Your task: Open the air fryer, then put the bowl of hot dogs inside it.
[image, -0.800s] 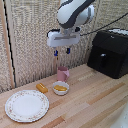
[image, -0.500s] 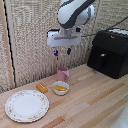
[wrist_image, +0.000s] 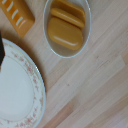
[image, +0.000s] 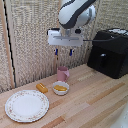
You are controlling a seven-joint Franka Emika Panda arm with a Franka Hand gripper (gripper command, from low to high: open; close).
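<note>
The glossy black air fryer (image: 109, 51) stands at the exterior view's right, its drawer closed, with the short black handle (image: 102, 61) on its front. The small white bowl (image: 60, 88) holding orange-yellow hot dogs (image: 60, 88) sits on the wooden table in front of a pink cup. The bowl (wrist_image: 67, 27) and hot dogs (wrist_image: 66, 31) also show in the wrist view. My gripper (image: 63, 51) hangs high above the cup and bowl, to the left of the air fryer. Its blue-tipped fingers stand apart and hold nothing.
A pink cup (image: 63, 74) stands just behind the bowl. A lone orange sausage piece (image: 42, 88) lies beside the bowl, also in the wrist view (wrist_image: 16, 17). A large floral-rimmed plate (image: 27, 105) sits at the front left. A woven screen backs the table.
The gripper has shifted slightly; the objects on the table have not moved.
</note>
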